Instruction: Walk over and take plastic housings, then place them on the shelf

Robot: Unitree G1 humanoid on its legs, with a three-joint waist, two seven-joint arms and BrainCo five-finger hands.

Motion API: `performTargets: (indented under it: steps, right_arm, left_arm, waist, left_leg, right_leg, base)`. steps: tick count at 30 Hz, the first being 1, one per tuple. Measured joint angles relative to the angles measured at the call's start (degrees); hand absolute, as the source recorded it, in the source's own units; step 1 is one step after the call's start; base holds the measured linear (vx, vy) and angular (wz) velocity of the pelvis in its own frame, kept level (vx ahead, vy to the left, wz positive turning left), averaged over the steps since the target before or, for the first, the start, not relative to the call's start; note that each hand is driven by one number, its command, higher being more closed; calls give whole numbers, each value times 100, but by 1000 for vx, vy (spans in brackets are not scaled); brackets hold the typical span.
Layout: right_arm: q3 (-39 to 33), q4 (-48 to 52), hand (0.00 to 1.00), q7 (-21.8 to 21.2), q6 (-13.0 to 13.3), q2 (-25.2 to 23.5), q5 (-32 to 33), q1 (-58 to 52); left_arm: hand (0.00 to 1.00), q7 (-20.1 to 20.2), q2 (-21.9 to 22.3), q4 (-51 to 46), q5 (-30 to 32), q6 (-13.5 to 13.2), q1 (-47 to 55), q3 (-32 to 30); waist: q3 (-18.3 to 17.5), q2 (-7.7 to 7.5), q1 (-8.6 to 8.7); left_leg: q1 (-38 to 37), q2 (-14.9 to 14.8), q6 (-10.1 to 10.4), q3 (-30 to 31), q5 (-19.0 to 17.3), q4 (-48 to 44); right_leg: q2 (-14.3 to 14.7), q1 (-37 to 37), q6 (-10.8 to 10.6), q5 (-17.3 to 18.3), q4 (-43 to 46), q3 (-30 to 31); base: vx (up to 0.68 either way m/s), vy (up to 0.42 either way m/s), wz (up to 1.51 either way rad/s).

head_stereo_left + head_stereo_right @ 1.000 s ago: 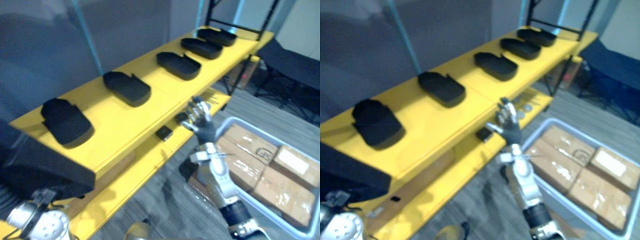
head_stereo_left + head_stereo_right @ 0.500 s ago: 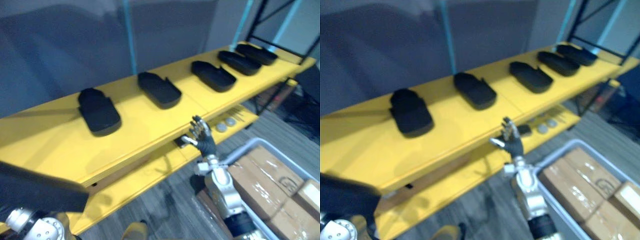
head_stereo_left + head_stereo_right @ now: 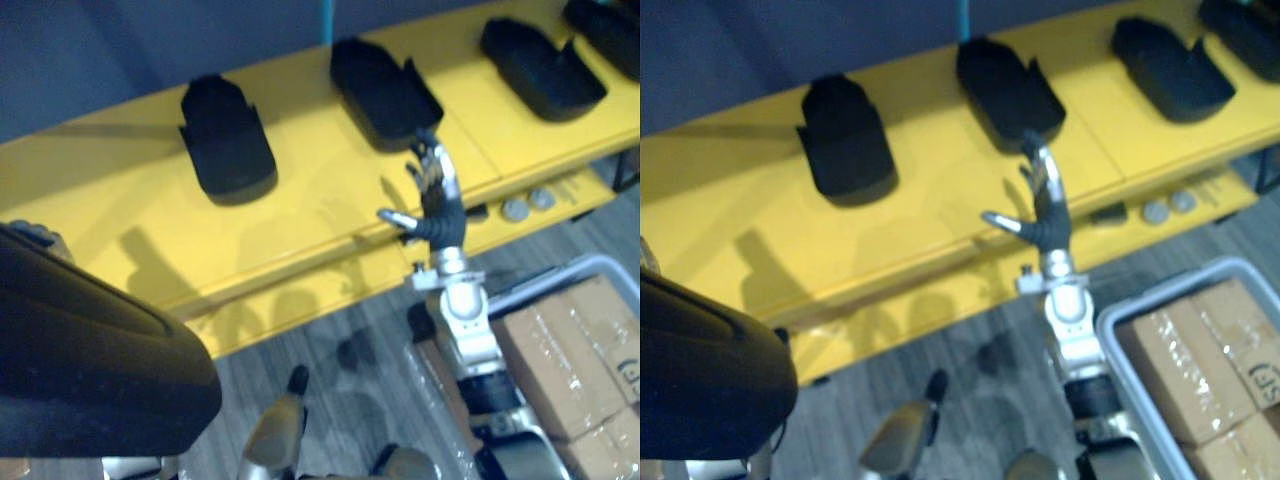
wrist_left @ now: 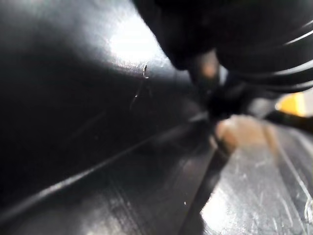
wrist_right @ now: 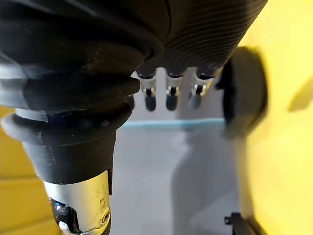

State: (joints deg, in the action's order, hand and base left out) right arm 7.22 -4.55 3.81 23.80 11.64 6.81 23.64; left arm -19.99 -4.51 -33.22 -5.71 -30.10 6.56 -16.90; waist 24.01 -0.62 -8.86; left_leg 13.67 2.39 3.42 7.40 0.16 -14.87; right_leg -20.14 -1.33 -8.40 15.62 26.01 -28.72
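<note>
Here, leftmost housing lies long axis front-to-back across yellow shelf.

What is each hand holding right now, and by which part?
Right hand open, holding nothing. Black housing is at the left; its hold cannot be told.

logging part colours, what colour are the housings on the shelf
The housings are black; the left eye view shows it best.

Four housings on shelf; two discs; one bin.
</note>
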Motion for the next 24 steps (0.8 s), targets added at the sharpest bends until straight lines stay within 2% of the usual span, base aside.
performTargets:
  steps: [2, 4, 7, 10, 12, 13, 14, 15, 16, 17, 18, 19, 20, 21, 22, 23, 24]
  right_arm:
    - [-30, 13, 0, 4, 1, 13, -96, -136]
    - [-52, 34, 0, 36, 20, 12, -92, -317]
    - [-82, 150, 0, 141, 218, -8, -92, -416]
    - [-220, 356, 0, 121, 285, -31, -5, -463]
    - [-346, 368, 0, 177, 382, -46, 120, -489]
    - [-447, 371, 0, 255, 438, -84, 209, -476]
    - [-470, 370, 0, 264, 488, -102, 216, -423]
    - [-475, 366, 0, 262, 496, -121, 215, -390]
    - [-419, 354, 0, 234, 496, -138, 215, -280]
    - [-408, 333, 0, 205, 499, -140, 214, -166]
    - [-395, 308, 0, 148, 501, -128, 215, 42]
    - [-395, 309, 0, 128, 503, -119, 217, 170]
    - [-398, 315, 0, 128, 505, -67, 230, 425]
    - [-398, 393, 0, 129, 492, 14, 294, 535]
    - [-397, 463, 0, 125, 489, 59, 354, 529]
    - [-401, 628, 0, 105, 441, 147, 478, 514]
    - [-404, 829, 0, 111, 372, 154, 489, 482]
  left_arm:
    - [100, -43, 2, 11, 4, -44, 24, -15]
    - [100, -207, 2, 29, 103, -79, 25, -52]
    - [100, -586, 5, 122, 377, -227, 34, -143]
    - [100, -745, -9, 120, 685, -271, -22, -504]
    - [100, -745, -37, 119, 691, -274, -70, -579]
    - [100, -796, -168, 145, 813, -246, -125, -580]
    - [100, -928, -245, 153, 1035, -167, -187, -570]
    - [100, -1014, -306, 150, 1192, -123, -207, -570]
    - [100, -1139, -507, 145, 1499, 2, -203, -558]
    - [100, -1176, -703, 142, 1632, 77, -206, -535]
    - [100, -1279, -906, 144, 1767, 194, -223, -483]
    - [100, -1303, -950, 147, 1782, 252, -267, -466]
    - [100, -1303, -973, 228, 1774, 324, -457, -423]
    - [100, -1291, -973, 380, 1724, 388, -670, -397]
    - [100, -1286, -970, 446, 1679, 442, -748, -371]
    - [100, -1257, -963, 522, 1514, 513, -790, -296]
    - [100, -1228, -935, 521, 1434, 544, -708, -264]
  waist:
    - [200, 31, 9]
    - [229, 44, 36]
    - [270, 61, 28]
    - [254, 83, 22]
    - [163, 54, -7]
    - [29, -22, -49]
    - [22, -20, -108]
    - [19, -20, -128]
    - [1, 9, -109]
    - [-90, 20, -65]
    - [-311, 60, -34]
    - [-407, 97, -11]
    - [-513, 174, 28]
    - [-644, 229, 38]
    - [-748, 210, 54]
    - [-877, 134, 107]
    - [-949, 29, 136]
  left_leg:
    - [78, -35, 73, -20, -115, -226]
    - [245, -71, 107, -30, -151, -366]
    - [374, -62, 147, -29, -290, -665]
    - [256, 115, 97, 80, -661, -1150]
    - [200, 237, -5, 118, -823, -1292]
    - [77, 325, -100, 67, -1014, -1327]
    - [-48, 383, -138, 62, -1064, -1385]
    - [-170, 404, -177, 63, -1103, -1367]
    - [-491, 409, -264, 188, -1163, -1219]
    - [-705, 369, -303, 269, -1183, -1059]
    - [-839, 289, -388, 438, -1259, -926]
    - [-886, 222, -385, 521, -1272, -852]
    - [-1040, 83, -370, 694, -1278, -667]
    - [-1156, -9, -316, 851, -1259, -491]
    - [-1170, -23, -259, 953, -1264, -456]
    - [-1201, -26, -184, 1170, -1336, -487]
    - [-1240, 8, -98, 1251, -1403, -533]
  right_leg:
    - [-56, 108, -43, 233, 247, 71]
    - [-60, 312, 36, 386, 489, 111]
    - [-145, 446, 52, 599, 861, 192]
    - [-298, -116, -112, 843, 916, -102]
    - [-319, -513, -280, 816, 687, -349]
    - [-517, -427, -82, 525, 1318, -209]
    - [-717, -135, 450, 211, 1979, 81]
    - [-795, 10, 833, -83, 2367, 251]
    - [-842, 214, 1027, -916, 2880, 613]
    - [-806, 391, 1058, -1197, 3167, 869]
    - [-558, 679, 947, -748, 3203, 1089]
    - [-388, 819, 915, -546, 3077, 1171]
    - [9, 984, 822, -254, 2474, 1240]
    - [337, 1105, 675, -179, 1585, 1344]
    - [466, 1150, 637, -193, 1122, 1463]
    - [667, 1181, 498, -291, 384, 1741]
    - [736, 1145, 430, -541, -171, 1938]
  base:
    - [-155, -62, -20]
    - [-143, -37, -12]
    - [-65, -29, 0]
    - [54, 8, 34]
    - [177, 53, 53]
    - [198, 96, 39]
    - [189, 110, 26]
    - [156, 101, 10]
    - [267, 79, 15]
    - [304, 54, 28]
    - [322, 22, 30]
    - [317, -18, 43]
    - [362, -71, 56]
    - [291, -104, 70]
    - [310, -166, 97]
    - [343, -221, 116]
    - [357, -247, 120]
